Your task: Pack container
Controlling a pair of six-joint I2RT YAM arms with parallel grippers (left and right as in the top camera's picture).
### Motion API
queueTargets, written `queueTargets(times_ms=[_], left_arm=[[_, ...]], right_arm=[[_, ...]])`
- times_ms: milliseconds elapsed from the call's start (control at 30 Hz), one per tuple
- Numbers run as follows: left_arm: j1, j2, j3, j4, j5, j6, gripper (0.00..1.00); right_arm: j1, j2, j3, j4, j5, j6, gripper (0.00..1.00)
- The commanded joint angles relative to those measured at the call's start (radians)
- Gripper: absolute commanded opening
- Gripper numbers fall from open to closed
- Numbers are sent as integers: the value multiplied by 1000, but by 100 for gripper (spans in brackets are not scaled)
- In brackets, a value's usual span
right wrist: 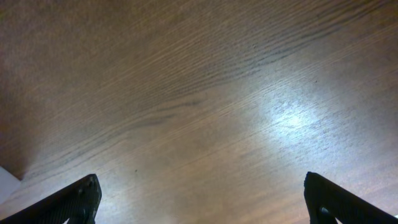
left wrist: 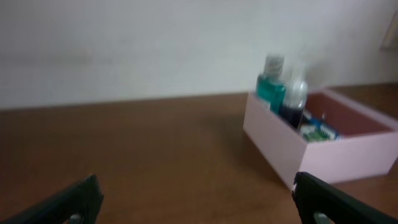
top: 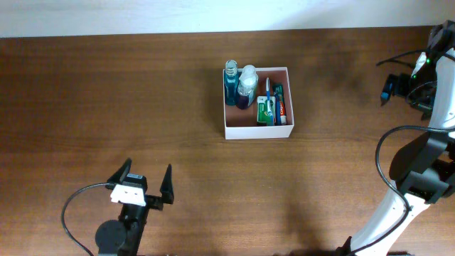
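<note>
The container [top: 257, 131] is a square box with white walls and a pinkish-brown inside, at the table's far middle. In it stand a teal bottle [top: 231, 82] and a dark bottle with a white cap [top: 247, 85]. Beside them lie a green packet [top: 265, 110] and a toothpaste box [top: 279, 102]. The left wrist view shows the container [left wrist: 323, 155] and the bottles [left wrist: 271, 87] ahead to the right. My left gripper [top: 148, 171] [left wrist: 199, 202] is open and empty near the front edge, well short of the box. My right gripper [top: 389, 87] [right wrist: 200, 202] is open and empty over bare wood, far right of the box.
The brown wooden table [top: 106, 92] runs up to a white wall [left wrist: 155, 43] at the back. Black cables loop by both arm bases [top: 71, 210]. A white corner shows at the lower left edge of the right wrist view [right wrist: 5, 180].
</note>
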Motion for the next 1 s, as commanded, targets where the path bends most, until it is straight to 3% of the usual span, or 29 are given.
queueTargets(times_ms=[0,967], left_arm=[[20,-9,-1,-10,-23,-10,99],[31,-9,-1,-10,-24,-10,99]], right_arm=[[3,-36,-4,0,12,11,99],[3,-36,-4,0,13,11,99]])
